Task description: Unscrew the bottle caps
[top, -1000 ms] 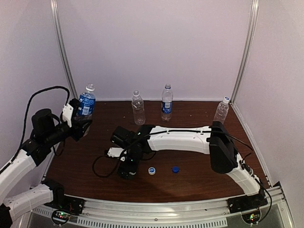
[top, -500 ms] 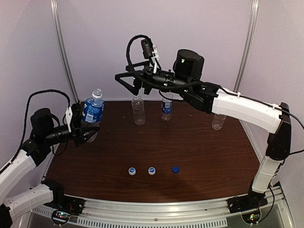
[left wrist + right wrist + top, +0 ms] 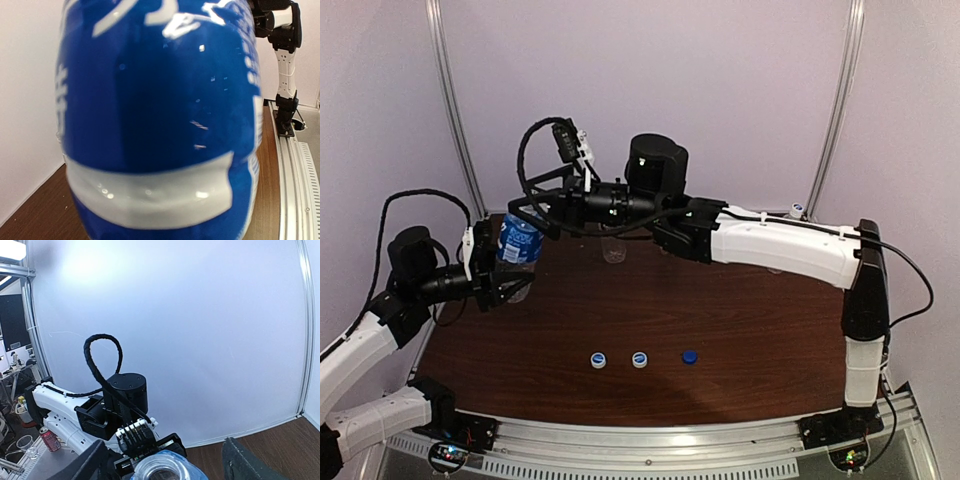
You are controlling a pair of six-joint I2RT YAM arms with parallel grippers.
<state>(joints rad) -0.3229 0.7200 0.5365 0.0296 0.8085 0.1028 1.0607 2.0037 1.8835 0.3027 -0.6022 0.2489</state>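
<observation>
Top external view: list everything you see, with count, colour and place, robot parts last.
held bottle: one, clear with blue label, lifted at left
standing bottles: two showing, clear, at the back; one behind the right arm, one capped at far right
loose caps: three, two white-and-blue, one dark blue, in a row near the front
table: one, dark brown
left gripper: one, black, shut on the held bottle
right gripper: one, black, open, either side of the held bottle's top

Four caps [image 3: 598, 360] [image 3: 639, 359] [image 3: 690, 355] [image 3: 796, 210], three bottles [image 3: 518, 245] [image 3: 612, 250] [image 3: 794, 217] visible, two arms [image 3: 380, 330] [image 3: 780, 245]
</observation>
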